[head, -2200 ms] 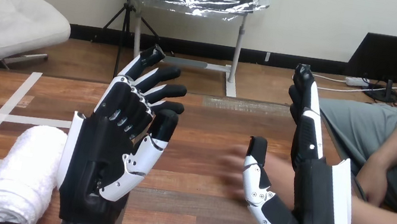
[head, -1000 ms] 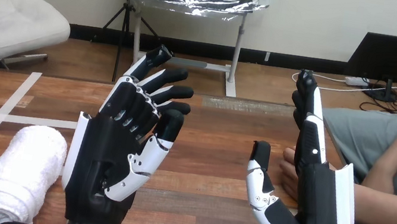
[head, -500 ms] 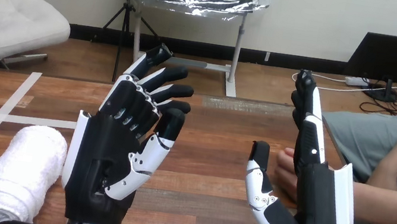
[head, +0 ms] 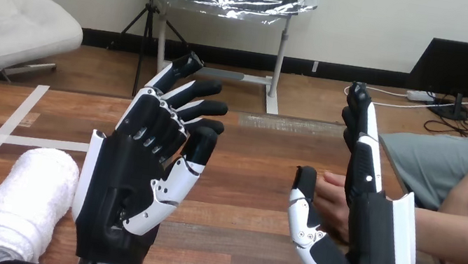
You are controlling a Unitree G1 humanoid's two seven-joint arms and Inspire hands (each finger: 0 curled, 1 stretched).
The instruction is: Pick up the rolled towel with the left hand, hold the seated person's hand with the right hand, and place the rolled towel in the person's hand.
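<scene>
On my left hand [head: 126, 193] the fingers [head: 198, 106] are partly bent and a little fanned, pointing up and away from me, and they hold nothing; the hand hangs raised above the worktop [head: 257, 146] in the lower left of the frame, palm turned toward the middle. On my right hand [head: 372, 249], lower right, the fingers [head: 364, 152] are straight and stacked edge-on, with the thumb [head: 306, 218] splayed out toward the centre, so this hand is spread wide and grips nothing. The person's hand [head: 334, 196] lies in the gap between that thumb and my palm, partly hidden behind my hand; I cannot tell whether we touch. Their forearm [head: 466, 240] reaches in from the right edge. The rolled towel [head: 20, 208] lies on the worktop at the lower left corner, just beside my left hand on its outer side, untouched, its rolled end facing me. Pale tape strips [head: 38, 141] cross the wood beyond the towel.
</scene>
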